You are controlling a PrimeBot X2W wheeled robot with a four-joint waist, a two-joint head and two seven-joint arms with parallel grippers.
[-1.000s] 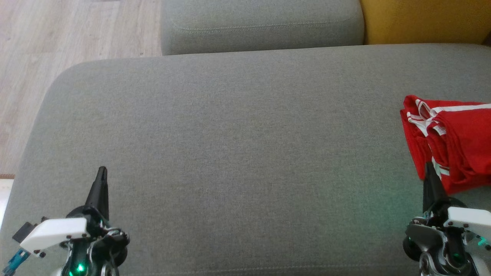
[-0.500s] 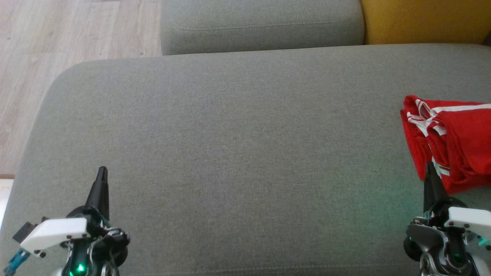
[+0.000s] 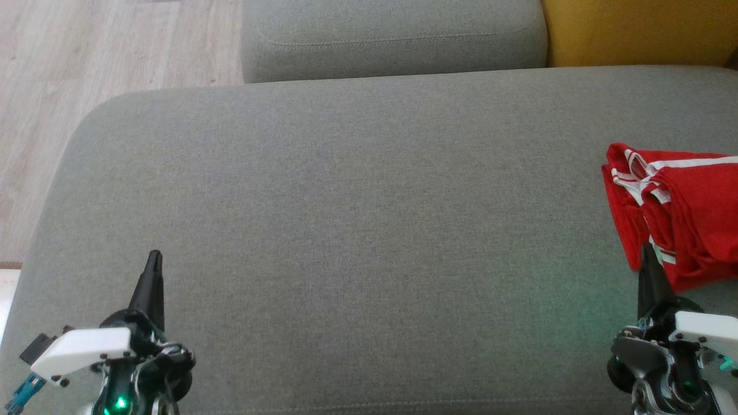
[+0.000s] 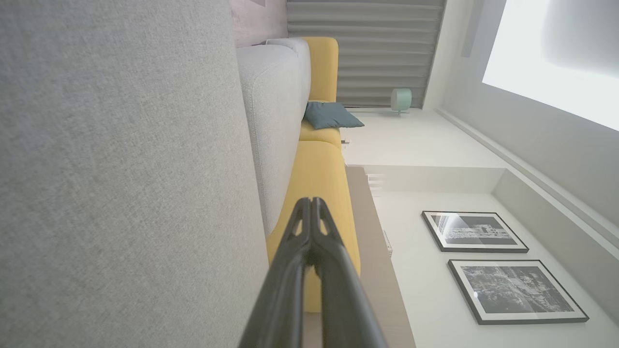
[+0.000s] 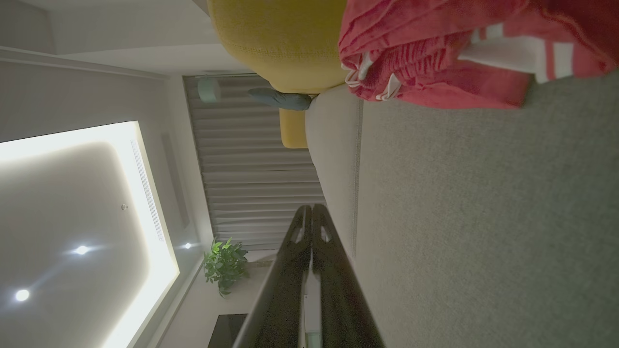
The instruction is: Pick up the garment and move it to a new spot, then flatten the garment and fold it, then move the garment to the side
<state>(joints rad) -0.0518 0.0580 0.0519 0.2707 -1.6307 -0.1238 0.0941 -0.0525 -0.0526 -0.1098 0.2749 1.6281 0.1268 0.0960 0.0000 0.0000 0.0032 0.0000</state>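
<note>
Perhaps awaiting pickup, perhaps already set aside, the garment (image 3: pixel 683 213) lies heaped near the closed, empty right gripper (image 3: pixel 646 256); left gripper (image 3: pixel 154 260) likewise.

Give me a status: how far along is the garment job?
Done, apparently: the red white-striped fabric garment lies in folded layers at the right side of the grey fabric sofa cushion, so folding and moving aside look complete. In hand: nothing; the left gripper and right gripper have jaws shut, empty. Left: probably nothing, though the fold's tidiness is hard to judge.
</note>
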